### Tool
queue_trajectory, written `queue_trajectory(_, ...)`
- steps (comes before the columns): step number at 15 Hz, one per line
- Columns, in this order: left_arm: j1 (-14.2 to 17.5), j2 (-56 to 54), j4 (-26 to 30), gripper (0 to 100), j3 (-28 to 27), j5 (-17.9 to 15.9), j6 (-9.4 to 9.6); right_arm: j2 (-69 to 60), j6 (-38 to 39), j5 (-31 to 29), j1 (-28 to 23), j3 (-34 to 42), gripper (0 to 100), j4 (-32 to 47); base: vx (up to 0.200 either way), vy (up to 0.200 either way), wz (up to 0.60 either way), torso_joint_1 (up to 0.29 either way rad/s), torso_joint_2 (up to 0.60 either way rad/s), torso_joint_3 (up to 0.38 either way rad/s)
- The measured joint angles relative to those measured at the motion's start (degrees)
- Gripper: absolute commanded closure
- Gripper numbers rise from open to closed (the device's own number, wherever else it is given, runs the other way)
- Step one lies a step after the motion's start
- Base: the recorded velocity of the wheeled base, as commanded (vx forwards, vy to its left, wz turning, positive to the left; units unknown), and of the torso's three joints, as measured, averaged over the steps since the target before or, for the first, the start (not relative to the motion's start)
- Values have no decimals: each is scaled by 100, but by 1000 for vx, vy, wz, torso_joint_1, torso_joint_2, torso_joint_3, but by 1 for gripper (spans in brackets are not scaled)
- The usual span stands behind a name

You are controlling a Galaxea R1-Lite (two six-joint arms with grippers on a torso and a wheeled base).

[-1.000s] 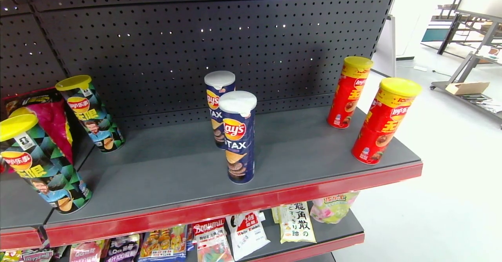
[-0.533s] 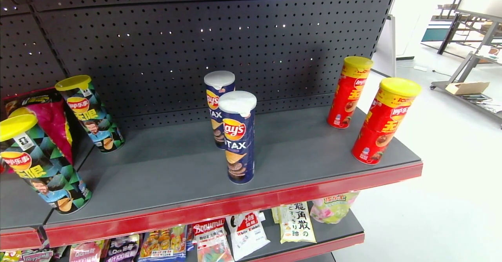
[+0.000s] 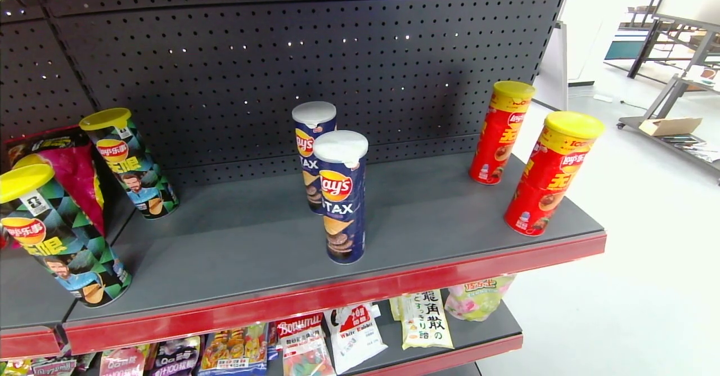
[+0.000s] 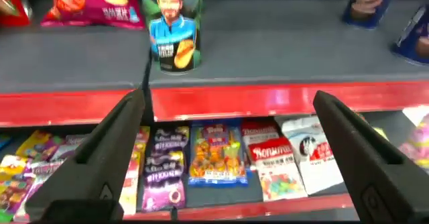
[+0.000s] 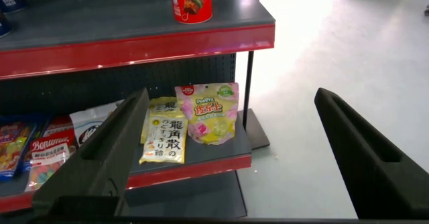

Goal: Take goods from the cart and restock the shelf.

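Change: none seen; the cans in the head view stand where they stood a second ago
Left gripper [image 4: 224,106]: open, fingers spread wide, nothing between them; faces the shelf's red front edge, a patterned can [image 4: 173,23] above it
Right gripper [image 5: 232,96]: open, empty; faces the shelf's right end
Shelf [image 3: 394,218]: grey top tier, pegboard back
Blue cans: two, upright, mid-shelf; front one [image 3: 340,196], rear one [image 3: 311,139] just behind
Red cans: two, upright, right end; front [image 3: 551,173], rear [image 3: 500,131]
Patterned cans, yellow lids: two, left end [image 3: 129,162], [image 3: 53,235]
Pink bag [image 3: 76,173]: between the patterned cans
Snack bags [image 3: 354,336]: lower tier
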Motion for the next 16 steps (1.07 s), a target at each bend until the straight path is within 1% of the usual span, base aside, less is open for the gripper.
queue_trajectory(1, 2, -6, -26, 0, 20, 116, -93, 0, -4, 0, 0, 0, 0, 0, 0, 0, 0, 0, 0, 0)
queue_trajectory(2, 2, -11, -22, 0, 37, 173, -121, 0, -6, 2, 1, 0, 0, 2, 0, 0, 0, 0, 0, 0)
queue_trajectory(3, 2, -11, 0, 0, 37, 436, -202, 0, -9, 0, 0, 0, 0, 0, 0, 0, 0, 0, 0, 0)
queue_trajectory(4, 2, -9, 66, 0, 28, 562, -233, 0, -6, 0, 0, 0, 0, 0, 0, 0, 0, 0, 0, 0)
queue_trajectory(5, -2, -9, 65, 0, 11, 513, 38, 0, -4, 0, -2, 0, 0, 0, 0, 0, 0, 0, 0, 0)
queue_trajectory(6, -2, -11, 10, 0, 11, 425, 508, 0, -4, 0, -2, 0, 0, 2, 0, 0, 0, 0, 0, 0)
queue_trajectory(7, -2, -13, -90, 0, 30, 212, 959, 0, -2, 0, -2, 0, 0, 0, 0, 0, 0, 0, 0, 0)
queue_trajectory(8, -2, -13, -129, 0, 44, 0, 1063, 0, 7, 0, -2, 0, 0, -2, 0, 0, 0, 0, 0, 0)
queue_trajectory(9, -5, -13, -132, 0, 52, -154, 1056, 0, 7, 0, 0, 0, 0, -2, 0, 0, 0, 0, 0, 0)
queue_trajectory(10, -5, -13, -112, 0, 52, -439, 957, 0, 5, 0, 0, 0, 0, -2, 0, 0, 0, 0, 0, 0)
queue_trajectory(11, -5, -13, -26, 0, 52, -416, 777, 0, 7, 0, 0, 0, 0, -2, 0, 0, 0, 0, 0, 0)
queue_trajectory(12, -2, -13, -17, 0, 41, -283, 658, 0, 7, 0, 1, 0, 0, -2, 0, 0, 0, 0, 0, 0)
queue_trajectory(13, -2, -13, -57, 0, 41, 91, 478, 0, 7, 0, 4, 0, 0, -2, 0, 0, 0, 0, 0, 0)
queue_trajectory(14, -2, -13, -113, 0, 44, 351, 350, 0, 5, 2, 4, 0, 0, -2, 0, 0, 0, 0, 0, 0)
queue_trajectory(15, -2, -11, -132, 0, 52, 390, 330, 0, 5, 2, 1, 0, 0, -2, 0, 0, 0, 0, 0, 0)
queue_trajectory(16, -2, -11, -138, 0, 52, 254, 330, 0, 0, 0, 0, 0, 0, -2, 0, 0, 0, 0, 0, 0)
